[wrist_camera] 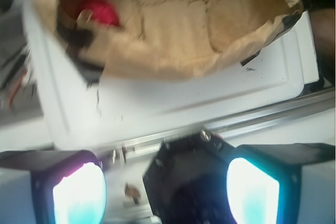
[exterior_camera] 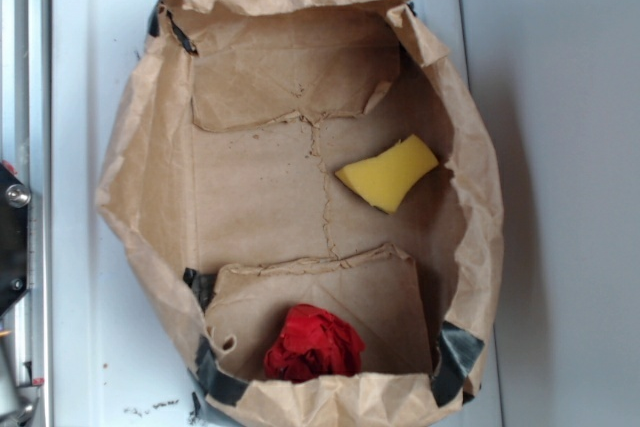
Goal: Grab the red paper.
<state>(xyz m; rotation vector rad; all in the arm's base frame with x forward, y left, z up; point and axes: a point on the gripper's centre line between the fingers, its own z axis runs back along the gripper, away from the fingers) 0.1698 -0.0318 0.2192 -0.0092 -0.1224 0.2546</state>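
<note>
We see the gripper [wrist_camera: 165, 190] only in the wrist view, at the bottom edge, w/ both fingers [wrist_camera: 79, 195] spread wide apart and nothing between them. Inner pads glow pale cyan. In the exterior view we can't make out gripper or arm w/ any certainty.

A white tray [exterior_camera: 90, 247] carries an open brown paper bag [exterior_camera: 130, 167], which covers most of it. Bare white shows along the 9 o'clock side, with a few dark specks [exterior_camera: 150, 410] near 7 o'clock.
</note>
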